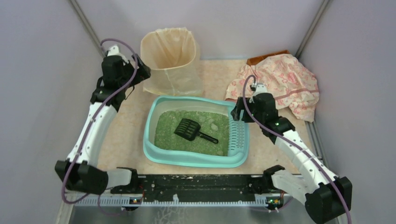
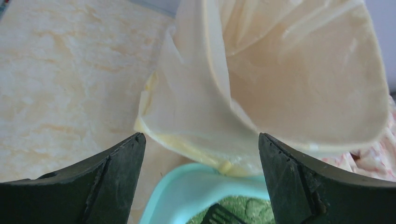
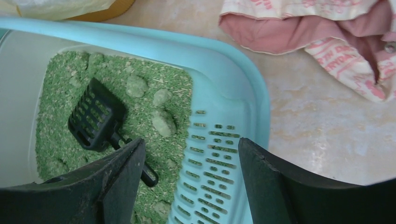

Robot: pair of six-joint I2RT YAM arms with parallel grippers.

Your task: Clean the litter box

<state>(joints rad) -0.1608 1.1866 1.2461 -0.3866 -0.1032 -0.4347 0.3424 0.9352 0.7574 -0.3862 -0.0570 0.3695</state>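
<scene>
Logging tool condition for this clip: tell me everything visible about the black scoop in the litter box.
The scoop is black, plastic-looking, with a slotted head and a short straight handle. It lies on the green granules near the middle of the teal litter box, handle pointing toward the grated end. Only the granules touch it.

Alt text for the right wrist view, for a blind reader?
A teal litter box holds green granules, a few pale clumps and a black slotted scoop lying flat on them. The right gripper hangs open above the box's slotted grate, holding nothing; a pink patterned cloth lies on the table beyond.
</scene>
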